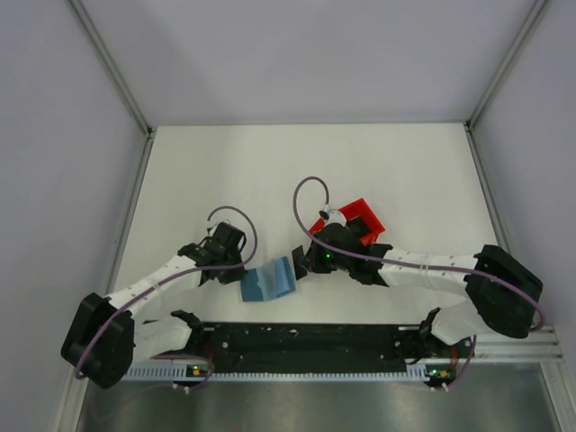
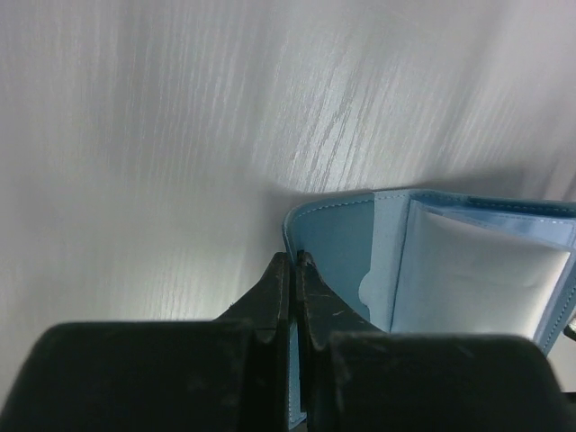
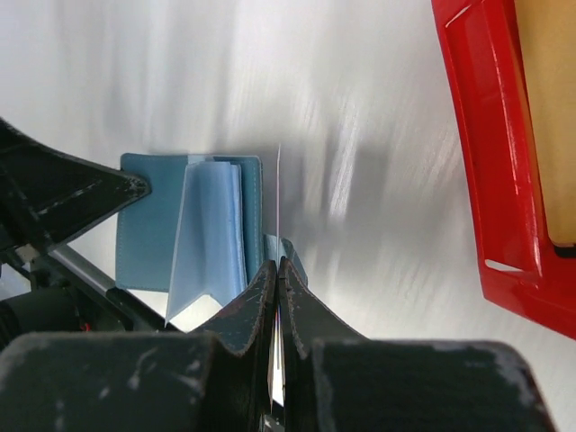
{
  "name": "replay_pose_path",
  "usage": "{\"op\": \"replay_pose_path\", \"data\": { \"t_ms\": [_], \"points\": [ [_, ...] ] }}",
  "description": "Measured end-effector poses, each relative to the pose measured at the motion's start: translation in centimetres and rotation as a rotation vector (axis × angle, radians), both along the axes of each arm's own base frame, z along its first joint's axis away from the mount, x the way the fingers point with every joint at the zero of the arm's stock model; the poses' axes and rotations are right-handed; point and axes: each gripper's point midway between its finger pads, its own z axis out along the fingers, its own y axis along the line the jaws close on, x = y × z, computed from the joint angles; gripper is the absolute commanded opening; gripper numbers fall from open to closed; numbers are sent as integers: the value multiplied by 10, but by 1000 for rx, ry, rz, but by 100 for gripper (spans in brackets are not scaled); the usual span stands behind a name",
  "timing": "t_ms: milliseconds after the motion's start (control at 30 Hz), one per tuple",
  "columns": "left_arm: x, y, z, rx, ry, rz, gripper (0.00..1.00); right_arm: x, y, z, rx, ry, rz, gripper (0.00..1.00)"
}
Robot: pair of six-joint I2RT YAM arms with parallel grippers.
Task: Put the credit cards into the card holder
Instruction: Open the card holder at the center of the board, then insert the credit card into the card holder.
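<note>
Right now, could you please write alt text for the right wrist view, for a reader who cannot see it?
The right gripper is shut on a thin credit card, seen edge-on, beside the open teal card holder on the white table. A red bin holding a tan card is at the right edge.

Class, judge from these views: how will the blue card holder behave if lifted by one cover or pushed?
The card holder probably flops at its fold: its pocket leaves stand up loosely. It looks thin, so likely light. Pushed, it may slide on the smooth table.
</note>
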Motion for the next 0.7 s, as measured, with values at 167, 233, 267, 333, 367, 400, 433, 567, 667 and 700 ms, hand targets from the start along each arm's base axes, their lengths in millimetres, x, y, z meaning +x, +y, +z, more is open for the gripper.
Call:
{"op": "replay_pose_path", "data": {
  "t_ms": [167,233,267,333,367,400,433,567,667,700],
  "points": [
    [2,-2,-3,-1,2,-4,0,4,-1,23,23,-51,-6,0],
    [3,-3,-2,-8,0,-6,0,6,0,32,38,-68,-2,0],
    [3,-4,-2,-10,-1,-6,0,6,1,35,45,-75,1,0],
    [3,-5,0,-17,-1,-9,0,7,3,40,48,-85,11,0],
    [4,-6,0,-22,-2,-11,0,7,5,43,51,-87,17,0],
    [4,-7,2,-27,-4,-13,0,7,6,44,54,-90,24,0],
    [4,-8,3,-31,-6,-15,0,6,8,47,57,-89,32,0],
    [7,-10,6,-39,-14,-16,0,7,14,44,51,-75,43,0],
    [8,-11,6,-41,-17,-16,0,5,13,32,25,-56,45,0],
    [8,-11,6,-40,-18,-16,0,5,12,29,19,-51,45,0]
  ]
}}
